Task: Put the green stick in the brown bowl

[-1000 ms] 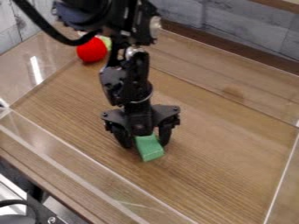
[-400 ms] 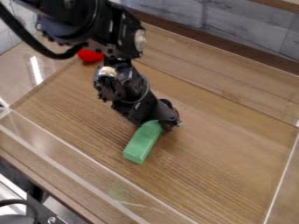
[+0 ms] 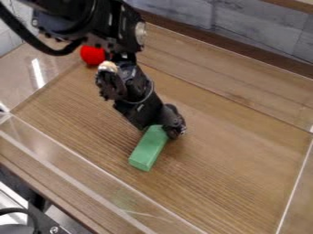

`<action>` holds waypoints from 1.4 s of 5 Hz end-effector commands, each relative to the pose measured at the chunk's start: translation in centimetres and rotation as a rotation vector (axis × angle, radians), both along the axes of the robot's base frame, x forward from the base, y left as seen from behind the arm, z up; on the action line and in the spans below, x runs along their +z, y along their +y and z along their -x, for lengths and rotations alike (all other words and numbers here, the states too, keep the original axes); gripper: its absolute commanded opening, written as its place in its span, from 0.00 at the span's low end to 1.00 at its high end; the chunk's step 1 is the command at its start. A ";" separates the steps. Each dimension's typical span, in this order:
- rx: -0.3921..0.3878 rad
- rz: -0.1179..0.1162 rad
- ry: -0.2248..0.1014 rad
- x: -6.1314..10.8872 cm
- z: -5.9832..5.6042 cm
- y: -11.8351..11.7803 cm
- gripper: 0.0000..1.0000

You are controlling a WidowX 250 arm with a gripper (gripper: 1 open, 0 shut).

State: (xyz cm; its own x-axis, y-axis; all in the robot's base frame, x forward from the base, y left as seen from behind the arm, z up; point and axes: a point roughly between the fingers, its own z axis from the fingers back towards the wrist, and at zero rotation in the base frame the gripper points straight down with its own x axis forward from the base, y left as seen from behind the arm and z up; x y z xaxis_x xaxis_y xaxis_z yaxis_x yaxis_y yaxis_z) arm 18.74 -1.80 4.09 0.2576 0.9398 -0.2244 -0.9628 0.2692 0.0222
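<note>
One black cable [image 3: 22, 213] curled at the lower left corner, nearer the camera than the jaws and well apart from them. Next came the green stick [image 3: 148, 150], flat on the worktop [image 3: 239, 160], its near end reaching out from the jaws toward the camera and its far end tucked right up against them. The black jaws [image 3: 164, 124] stood low over that far end, seen nearly side-on; I could not tell whether they were open or had closed on the stick. Being so low and turned this way, they were probably meant to take the stick across its narrow width, leaving the rest sticking out. Behind the jaws, the arm [image 3: 88, 20] leaned in from the upper left. The red ball [image 3: 93, 55] lay beyond them, toward the same side, and the gray wall [image 3: 232, 37] rose farther off. No brown bowl showed, so the carry had no visible target.

Against the oldest frame, the jaws had turned: there they were splayed over the stick with only its near end showing, whereas now much more of it lay exposed and aslant. Since the middle frame the stick had hardly changed place.
</note>
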 end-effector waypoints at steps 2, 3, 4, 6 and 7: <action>0.097 0.027 0.006 1.7 -0.2 0.2 1.00; 0.170 0.052 0.024 2.1 -0.1 -0.2 1.00; 0.216 0.080 0.045 1.8 -0.8 0.0 1.00; 0.310 0.120 0.083 2.4 -2.0 0.1 1.00; 0.354 0.130 0.097 3.3 -2.6 0.1 1.00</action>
